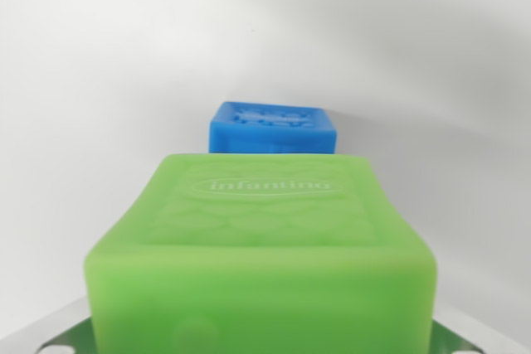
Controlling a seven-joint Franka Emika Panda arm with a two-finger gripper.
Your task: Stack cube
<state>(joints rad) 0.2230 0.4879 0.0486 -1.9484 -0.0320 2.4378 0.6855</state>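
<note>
Cube count is two, one green and one blue. The green cube (pixel 261 263) fills the lower centre of the frame, very close to the camera, its near face running off the bottom edge. Its top face carries a raised oval with the word "infantino" and faint curved relief lines around it. The blue cube (pixel 272 129) sits just above it in the frame, at the centre, farther from the camera and partly hidden behind the green cube's far edge; only its top face and a strip of its near side show. Its top has raised relief too, though it is too blurred to read. Whether the two cubes touch cannot be told from this angle.

Both lie against a plain white surface (pixel 99 80) that takes up the whole upper half and both sides.

At the bottom left (pixel 58 339) and bottom right corners, two pale metallic parts of the gripper flank the green cube. The fingertips are only partly visible, so how wide the gripper stands, and whether it grips the green cube, cannot be told.
</note>
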